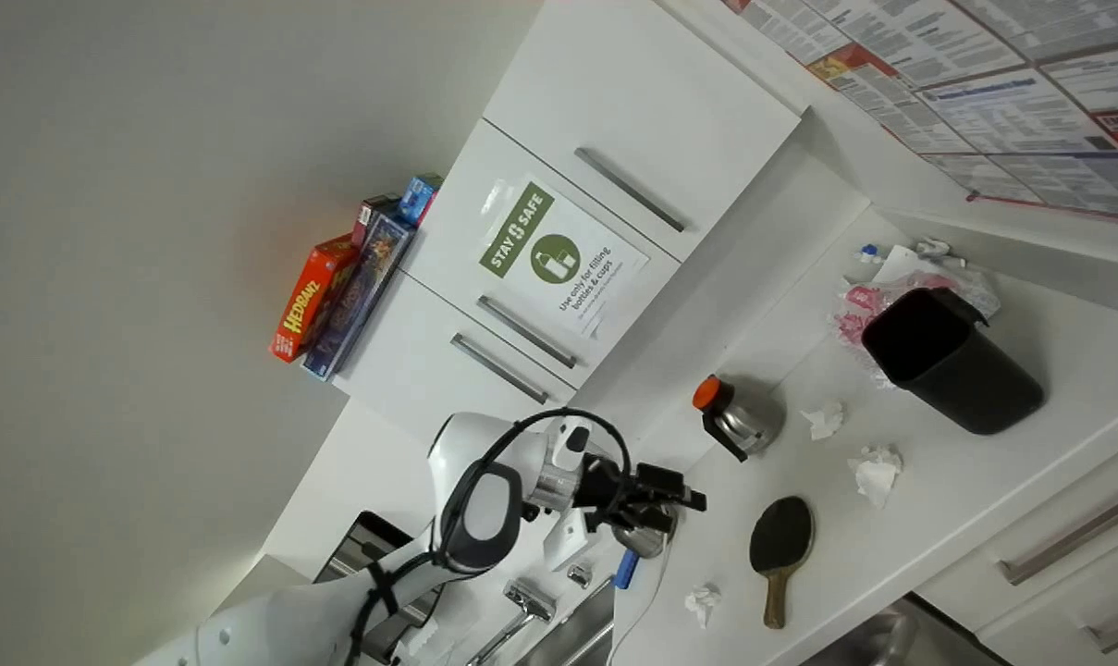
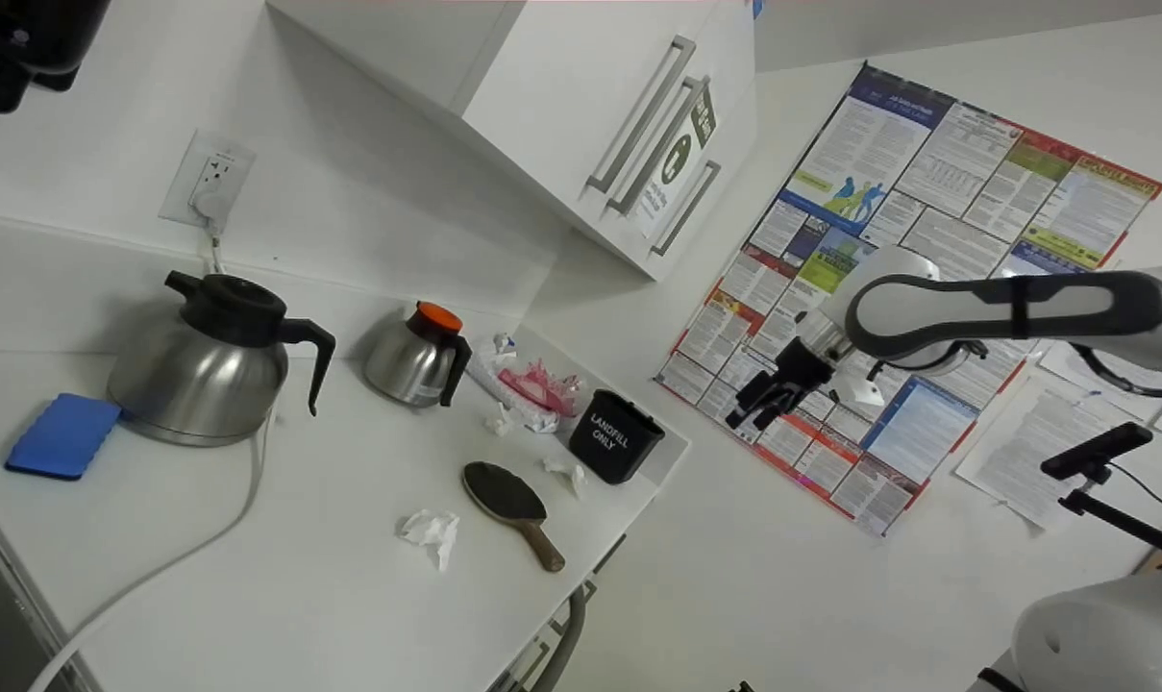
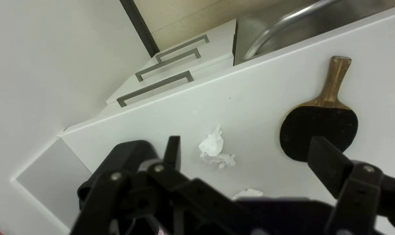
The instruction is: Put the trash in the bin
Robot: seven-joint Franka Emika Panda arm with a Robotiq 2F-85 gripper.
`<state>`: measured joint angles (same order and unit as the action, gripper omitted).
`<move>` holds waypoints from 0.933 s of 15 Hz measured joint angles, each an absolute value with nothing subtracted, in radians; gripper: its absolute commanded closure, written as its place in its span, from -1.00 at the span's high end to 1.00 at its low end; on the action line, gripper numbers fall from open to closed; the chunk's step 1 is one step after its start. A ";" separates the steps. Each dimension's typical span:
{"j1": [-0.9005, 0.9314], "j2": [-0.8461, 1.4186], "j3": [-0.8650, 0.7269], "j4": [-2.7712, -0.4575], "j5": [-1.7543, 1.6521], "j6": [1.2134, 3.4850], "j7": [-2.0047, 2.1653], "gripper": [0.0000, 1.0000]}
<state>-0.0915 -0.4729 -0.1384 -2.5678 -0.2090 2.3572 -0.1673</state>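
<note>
1. Worktop (image 2: 292, 586): plain white, and everything from 3 down is sitting on it
2. Robot arm (image 2: 1090, 298): white and grey, stretched out with the jaws up in the air. Wrist view makes it pretty obvious they're spread wide, the two sides way apart with the worktop showing through the gap
3. Bin (image 2: 615, 437): black box, open top, rounded corners, LANDFILL ONLY printed on it, standing upright down at the end of the worktop. There's a plastic bag (image 2: 542, 392) with pink print right beside it
4. Big steel carafe (image 2: 201, 375): black lid and handle, blue pad (image 2: 61, 435) just beside it
5. Small steel carafe (image 2: 406, 363): orange lid on this one, sitting between the big one and the bag
6. Ping-pong paddle (image 3: 321, 120): lying flat, black face up, wooden handle pointing toward the worktop's front edge
7. Trash (image 1: 878, 472): crumpled white paper, three wads lying out on the worktop. One's near the bin, between it and the paddle; another wad (image 1: 825, 420) is near the small carafe; and the last wad (image 1: 703, 603) is on the paddle's other side, well apart from the bin
</note>
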 measured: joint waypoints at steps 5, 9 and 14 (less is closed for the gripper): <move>-0.096 -0.287 -0.144 -2.503 -0.207 2.403 -0.168 1.00; -0.096 -0.302 -0.143 -2.504 -0.207 2.403 -0.168 1.00; -0.098 -0.285 -0.142 -2.503 -0.214 2.452 -0.167 1.00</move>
<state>-0.0975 -0.2848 -0.1415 -2.5032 -0.2136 2.4521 -0.1674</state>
